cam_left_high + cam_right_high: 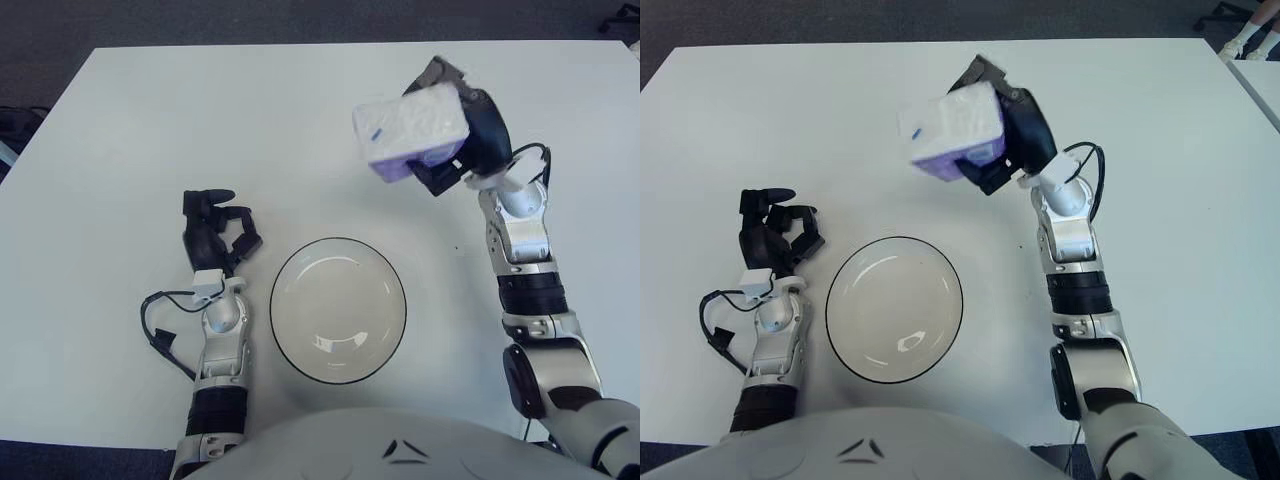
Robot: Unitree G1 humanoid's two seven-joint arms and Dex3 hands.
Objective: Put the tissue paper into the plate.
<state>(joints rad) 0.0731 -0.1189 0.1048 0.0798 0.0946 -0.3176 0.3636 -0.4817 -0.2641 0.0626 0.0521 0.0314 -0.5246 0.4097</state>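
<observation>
A white and purple tissue pack (410,132) is held in the air by my right hand (462,130), whose fingers are shut around its right side. It hangs above the table, beyond and to the right of the plate. The plate (338,309), white with a dark rim, sits on the table near the front edge with nothing in it. My left hand (215,234) shows to the left of the plate, fingers loosely curled and holding nothing.
The white table (150,130) stretches wide to the left and far side. A black cable (160,325) loops by my left wrist. Dark floor lies beyond the table's far edge.
</observation>
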